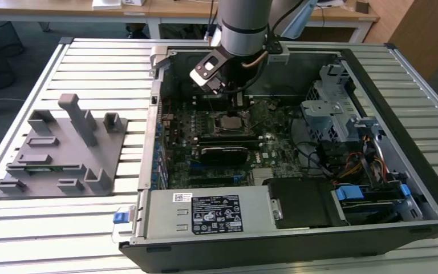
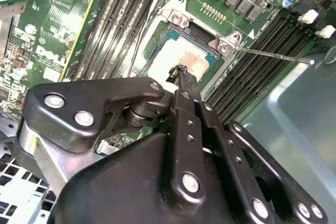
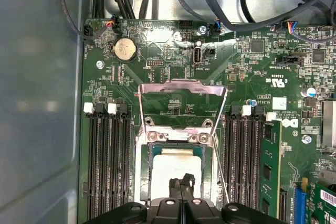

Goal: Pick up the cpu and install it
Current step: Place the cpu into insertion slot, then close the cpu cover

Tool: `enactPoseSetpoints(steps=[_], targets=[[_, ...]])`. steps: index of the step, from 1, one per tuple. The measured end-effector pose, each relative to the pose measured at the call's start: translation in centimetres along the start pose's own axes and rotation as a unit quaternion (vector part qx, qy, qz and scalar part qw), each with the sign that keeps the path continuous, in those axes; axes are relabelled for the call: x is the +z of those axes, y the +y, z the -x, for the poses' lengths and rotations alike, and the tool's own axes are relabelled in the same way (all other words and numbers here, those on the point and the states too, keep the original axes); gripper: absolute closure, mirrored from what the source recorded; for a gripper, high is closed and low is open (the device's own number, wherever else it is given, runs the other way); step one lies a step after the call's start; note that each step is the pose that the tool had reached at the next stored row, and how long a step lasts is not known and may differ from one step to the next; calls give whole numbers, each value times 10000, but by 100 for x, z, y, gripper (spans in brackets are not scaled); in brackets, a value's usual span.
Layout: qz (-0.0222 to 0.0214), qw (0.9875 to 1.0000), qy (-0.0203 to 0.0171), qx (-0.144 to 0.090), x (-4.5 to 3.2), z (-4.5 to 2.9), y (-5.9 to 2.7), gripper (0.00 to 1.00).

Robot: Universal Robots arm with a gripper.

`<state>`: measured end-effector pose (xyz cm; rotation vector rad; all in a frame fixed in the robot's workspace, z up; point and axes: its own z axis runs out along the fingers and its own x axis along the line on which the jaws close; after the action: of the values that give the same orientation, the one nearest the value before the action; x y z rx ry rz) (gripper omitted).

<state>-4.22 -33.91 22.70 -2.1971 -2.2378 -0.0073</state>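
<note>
The pincer [image 2: 181, 73] is clenched: in both wrist views its two black fingers lie pressed together, with nothing between them. Their tips stand directly at the pale top of the cpu [image 2: 172, 59]; whether they touch it I cannot tell. The cpu lies flat inside the socket [image 1: 230, 123], near the middle of the exterior view. The metal load plate [image 3: 181, 84] of the socket is swung up and open, and its thin lever [image 2: 273, 56] sticks out beside it. Dark memory slots [image 3: 107, 166] run on both sides of the socket on the green motherboard [image 3: 252, 66]. The arm [image 1: 242, 23] reaches from the upper middle of the exterior view into the open computer case [image 1: 280, 251]. The case lies on a slatted metal desk [image 1: 89, 63]. A grey fixture [image 1: 59, 154] with upright posts stands on the desk at the exterior view's left, beside the case.
</note>
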Motion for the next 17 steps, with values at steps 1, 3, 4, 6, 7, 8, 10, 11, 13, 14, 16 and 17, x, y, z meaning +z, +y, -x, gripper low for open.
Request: enactPoseSetpoints(steps=[1,3,4,6,7,8,10,11,13,14,16,17], targets=[[1,10000,1,0,-1,0,0,89],[0,10000,0,0,-6,0,0,89],[0,10000,-1,0,-11,0,0,89],[-1,10000,-1,0,-21,0,0,89],[0,10000,0,0,-24,0,0,89],[0,10000,0,0,-28,0,0,89],[0,10000,0,0,-35,0,0,89],[0,10000,0,0,-38,-1,0,89],[-1,10000,-1,0,-42,0,0,89],[-1,10000,-2,0,-44,0,0,89],[-2,10000,-3,0,-49,0,0,89],[-2,10000,-3,0,-52,0,0,89]])
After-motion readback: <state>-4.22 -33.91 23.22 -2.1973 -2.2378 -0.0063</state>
